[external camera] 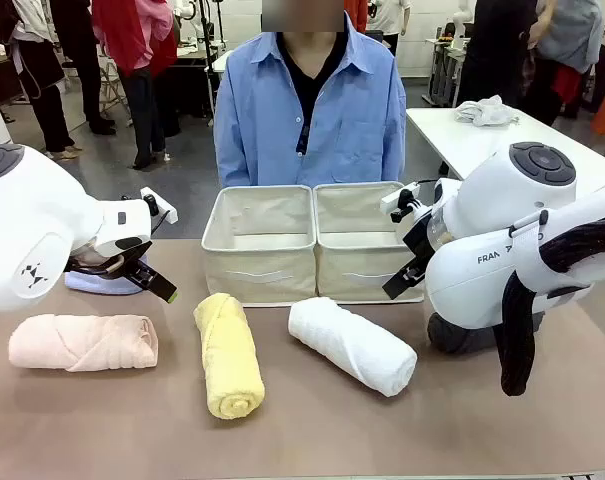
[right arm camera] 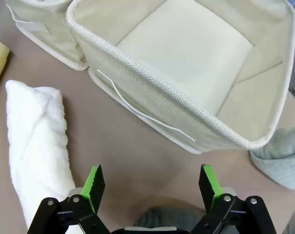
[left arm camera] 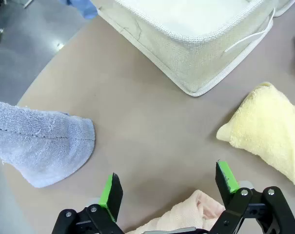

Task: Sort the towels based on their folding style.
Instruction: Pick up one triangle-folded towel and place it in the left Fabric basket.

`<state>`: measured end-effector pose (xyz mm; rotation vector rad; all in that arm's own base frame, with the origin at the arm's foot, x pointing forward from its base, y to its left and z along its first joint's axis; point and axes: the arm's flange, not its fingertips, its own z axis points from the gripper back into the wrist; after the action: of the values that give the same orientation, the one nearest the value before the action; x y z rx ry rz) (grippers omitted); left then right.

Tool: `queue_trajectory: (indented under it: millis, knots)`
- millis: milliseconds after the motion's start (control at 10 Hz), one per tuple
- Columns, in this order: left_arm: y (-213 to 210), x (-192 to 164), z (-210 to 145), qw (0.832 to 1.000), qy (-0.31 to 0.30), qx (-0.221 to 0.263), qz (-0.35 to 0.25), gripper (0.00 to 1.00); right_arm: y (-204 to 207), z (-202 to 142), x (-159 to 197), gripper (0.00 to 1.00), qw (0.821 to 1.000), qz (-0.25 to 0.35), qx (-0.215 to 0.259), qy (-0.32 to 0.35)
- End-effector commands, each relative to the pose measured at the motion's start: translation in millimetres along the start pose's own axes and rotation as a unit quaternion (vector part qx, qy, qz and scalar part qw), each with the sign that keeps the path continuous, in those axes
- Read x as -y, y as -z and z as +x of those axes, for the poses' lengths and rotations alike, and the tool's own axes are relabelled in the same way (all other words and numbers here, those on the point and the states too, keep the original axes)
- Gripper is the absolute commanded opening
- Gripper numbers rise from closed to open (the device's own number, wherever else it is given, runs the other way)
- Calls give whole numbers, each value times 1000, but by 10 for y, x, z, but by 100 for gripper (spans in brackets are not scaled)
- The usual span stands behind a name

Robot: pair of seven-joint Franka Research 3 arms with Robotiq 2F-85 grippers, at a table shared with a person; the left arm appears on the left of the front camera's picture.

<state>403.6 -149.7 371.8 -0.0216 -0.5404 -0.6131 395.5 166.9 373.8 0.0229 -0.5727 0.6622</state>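
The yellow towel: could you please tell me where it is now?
In the front view the yellow towel lies between the pink towel and the white towel, near the left bin.

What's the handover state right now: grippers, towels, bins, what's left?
Left gripper: open, empty, hanging over one end of the pink roll.
Right gripper: open, empty, beside the white roll, facing the right bin.
Towels: all on the table. The pink roll, yellow roll and white roll lie in a row before the bins. The lavender-blue cone is left of the left bin. The dark grey roll is under the right arm. The pale grey-green cone is beside the right bin.
Done: nothing; both bins look empty.
Left: sort all six towels, rolls and cones apart.
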Motion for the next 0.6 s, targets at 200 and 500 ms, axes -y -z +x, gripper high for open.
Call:
queue_trajectory:
  millis: [200,500]
  knots:
    - [0,0,0,1000,0,0,0,100,0,0,0,100,1000,0,0,0]
    - [0,0,0,1000,0,0,0,100,0,0,0,100,1000,0,0,0]
